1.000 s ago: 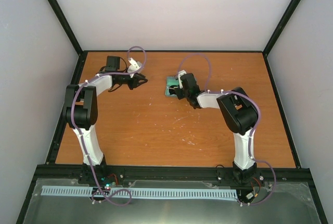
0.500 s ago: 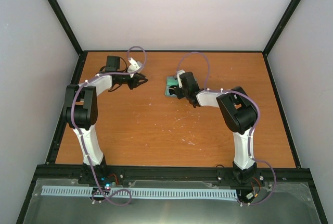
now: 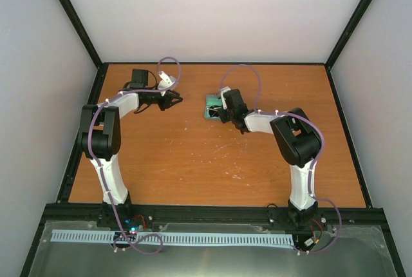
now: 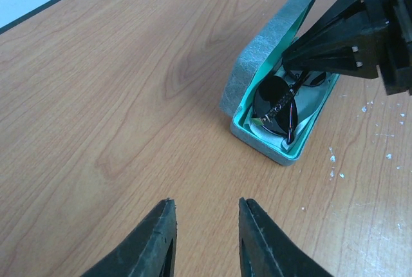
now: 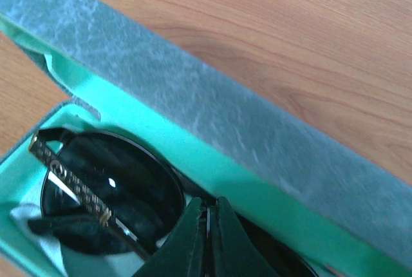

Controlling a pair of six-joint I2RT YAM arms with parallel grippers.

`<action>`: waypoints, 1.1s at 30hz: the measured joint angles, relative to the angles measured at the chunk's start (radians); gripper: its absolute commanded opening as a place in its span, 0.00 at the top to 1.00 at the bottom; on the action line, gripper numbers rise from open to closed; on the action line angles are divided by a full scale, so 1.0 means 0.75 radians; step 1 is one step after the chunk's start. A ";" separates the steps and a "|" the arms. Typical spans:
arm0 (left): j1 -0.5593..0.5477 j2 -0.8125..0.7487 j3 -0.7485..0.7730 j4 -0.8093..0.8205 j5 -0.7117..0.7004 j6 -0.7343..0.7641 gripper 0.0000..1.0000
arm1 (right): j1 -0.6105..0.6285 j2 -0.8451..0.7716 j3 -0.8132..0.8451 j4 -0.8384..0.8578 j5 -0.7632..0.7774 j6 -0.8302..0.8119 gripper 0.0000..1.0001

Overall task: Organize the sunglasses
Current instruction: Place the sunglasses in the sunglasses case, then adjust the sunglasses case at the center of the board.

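Observation:
The grey-blue case [image 4: 262, 46] lies open on the wooden table, its lid up and its green lining showing; it also shows in the top view [image 3: 210, 107]. The black sunglasses [image 4: 273, 100] lie folded inside it, over a pale cloth [image 4: 265, 136]. In the right wrist view the sunglasses [image 5: 109, 187] sit below the lid [image 5: 225, 116]. My right gripper [image 5: 207, 211] reaches into the case with its jaws closed at the bridge between the lenses; it shows in the left wrist view too [image 4: 335, 38]. My left gripper [image 4: 206, 207] is open and empty above bare table, left of the case.
A black box with a cable [image 3: 140, 77] at the table's back left is part of my left arm's wrist. White scuffs and crumbs [image 4: 335, 158] mark the wood beside the case. Black frame rails [image 3: 84, 135] edge the table.
Almost nothing differs. My right wrist has shifted very slightly at the case; my left arm holds still.

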 measured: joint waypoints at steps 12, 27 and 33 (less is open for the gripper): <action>-0.026 0.066 0.114 -0.043 0.000 -0.004 0.79 | 0.001 -0.402 -0.218 -0.071 0.169 0.127 0.97; -0.163 0.614 1.045 -0.468 -0.068 -0.005 0.81 | -0.110 -0.455 -0.270 -0.673 0.282 1.280 0.97; -0.248 0.676 1.052 -0.585 -0.142 -0.017 0.80 | -0.137 -0.352 -0.270 -0.682 0.143 1.458 0.97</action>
